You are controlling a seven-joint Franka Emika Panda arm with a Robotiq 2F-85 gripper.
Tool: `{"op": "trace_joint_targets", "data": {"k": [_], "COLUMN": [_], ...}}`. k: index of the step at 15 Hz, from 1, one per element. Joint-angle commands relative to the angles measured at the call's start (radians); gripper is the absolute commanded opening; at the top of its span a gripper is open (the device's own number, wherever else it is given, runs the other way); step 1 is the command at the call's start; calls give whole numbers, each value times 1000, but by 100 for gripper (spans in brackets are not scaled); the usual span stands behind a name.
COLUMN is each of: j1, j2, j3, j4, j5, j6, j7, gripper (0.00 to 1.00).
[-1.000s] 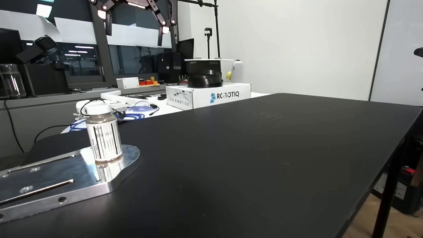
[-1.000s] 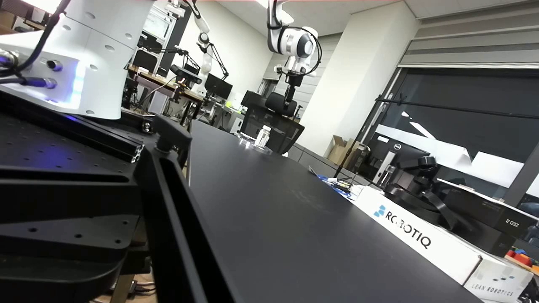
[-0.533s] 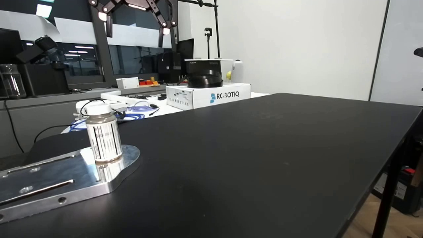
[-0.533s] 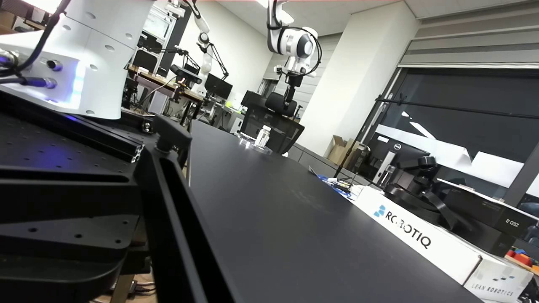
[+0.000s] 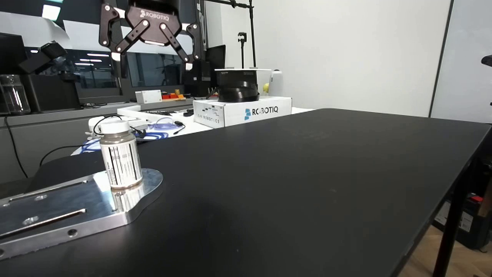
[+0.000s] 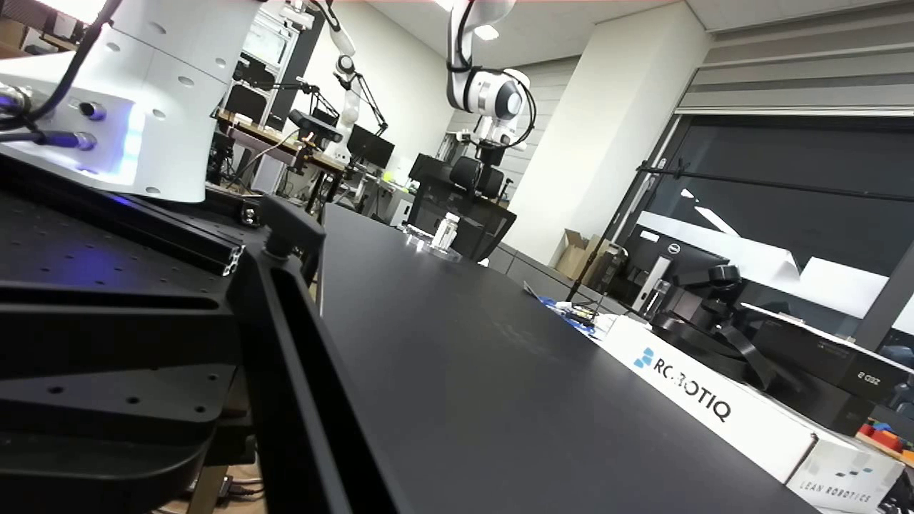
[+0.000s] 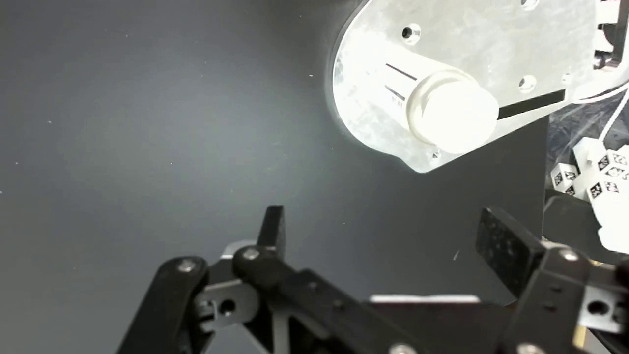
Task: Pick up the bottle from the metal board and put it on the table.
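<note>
The gripper (image 7: 385,231), at the bottom of the wrist view, has its fingers (image 7: 508,253) spread and holds nothing. The bottle (image 7: 437,101) stands on the rounded end of the metal board (image 7: 491,46), upper right of the same frame, apart from the fingers. Judged step: approach. Shift the gripper toward the top of the frame until the bottle is centred between the fingers, then lower vertically. Glare washes out the cap (image 7: 459,118), so its edge may mislead. Stop short of the metal board, grip squarely, and raise clear before travelling to the table (image 7: 172,147), at the left of the frame.
</note>
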Motion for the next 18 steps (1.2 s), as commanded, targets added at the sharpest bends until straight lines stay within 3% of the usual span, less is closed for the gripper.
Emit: {"op": "trace_joint_targets", "data": {"k": [1,13,18], "j1": [36,138,167], "j2": [84,282,326], "j3": [-28,-73,-93], "j4": [117,387,474], "j5": [8,20,18], "j6": [-14,-97,-185], "j7": [-9,-4,-1], "gripper": [100,100,100]}}
